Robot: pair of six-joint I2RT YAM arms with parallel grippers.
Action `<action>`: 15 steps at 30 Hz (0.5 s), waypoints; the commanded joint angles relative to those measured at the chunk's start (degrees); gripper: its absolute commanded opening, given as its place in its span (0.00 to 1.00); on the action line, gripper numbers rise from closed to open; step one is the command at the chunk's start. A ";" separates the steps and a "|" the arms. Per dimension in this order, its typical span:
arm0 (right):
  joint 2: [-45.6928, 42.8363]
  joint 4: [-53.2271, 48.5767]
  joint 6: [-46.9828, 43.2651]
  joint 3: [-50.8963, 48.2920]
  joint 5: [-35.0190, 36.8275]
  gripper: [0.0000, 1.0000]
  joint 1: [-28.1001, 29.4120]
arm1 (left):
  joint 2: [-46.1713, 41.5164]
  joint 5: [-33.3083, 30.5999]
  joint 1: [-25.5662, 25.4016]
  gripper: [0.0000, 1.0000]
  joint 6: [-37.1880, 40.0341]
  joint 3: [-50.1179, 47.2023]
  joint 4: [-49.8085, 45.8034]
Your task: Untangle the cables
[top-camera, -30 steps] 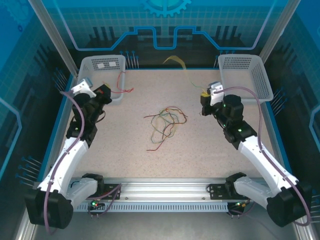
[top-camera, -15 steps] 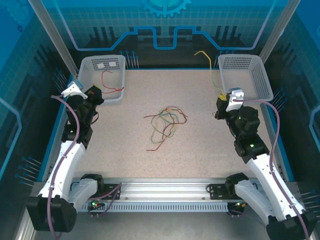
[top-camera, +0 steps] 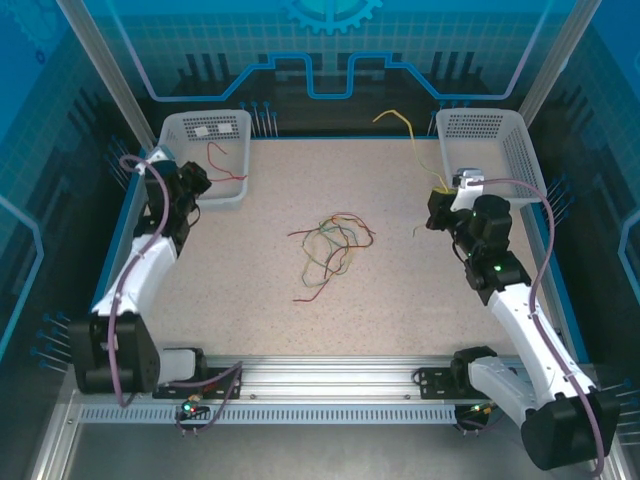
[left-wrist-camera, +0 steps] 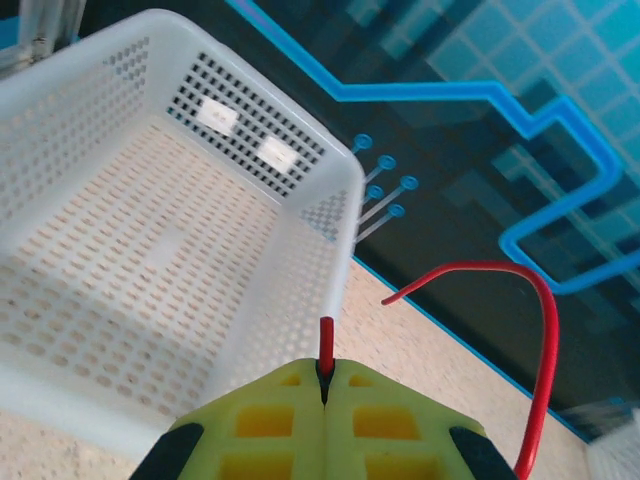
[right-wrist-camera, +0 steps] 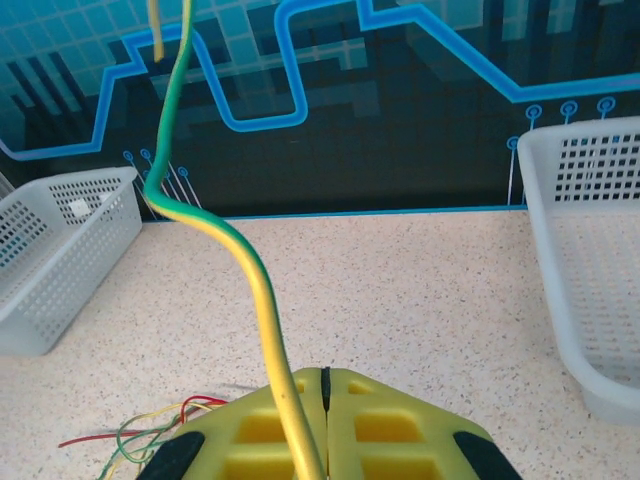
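From above, loose wavy tangle (top-camera: 330, 250) of hair-thin cables mid-table on speckled top (top-camera: 240, 300); up close, left gripper (left-wrist-camera: 323, 385) pinched shut on arching red wire (left-wrist-camera: 550, 350) near perforated white basket (left-wrist-camera: 150, 250), right gripper (right-wrist-camera: 323, 390) clamped on snaking yellow-green wire (right-wrist-camera: 262, 295).

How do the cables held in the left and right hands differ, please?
The red cable in the left hand is one colour; the yellow-green cable in the right hand is two-toned. The red cable bends into an arch; the yellow-green cable snakes up in gentle waves. Both are thin and pinched in shut hands.
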 commanded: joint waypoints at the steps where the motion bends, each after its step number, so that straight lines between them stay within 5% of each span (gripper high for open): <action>1: -1.08 -0.01 3.32 1.71 -3.21 0.00 -0.90 | 6.76 -2.14 2.58 0.00 -0.08 6.67 -3.22; 10: -2.84 -7.72 4.45 5.35 -1.93 0.00 -2.76 | 28.86 -2.11 5.80 0.01 2.69 26.29 -13.00; 13: -1.16 -11.84 5.15 9.20 -4.31 0.00 -4.56 | 34.06 -0.80 5.80 0.13 3.67 30.09 -13.56; 15: 0.58 -14.78 5.64 11.72 -5.19 0.00 -5.61 | 35.87 -0.61 5.80 0.32 3.54 30.82 -12.40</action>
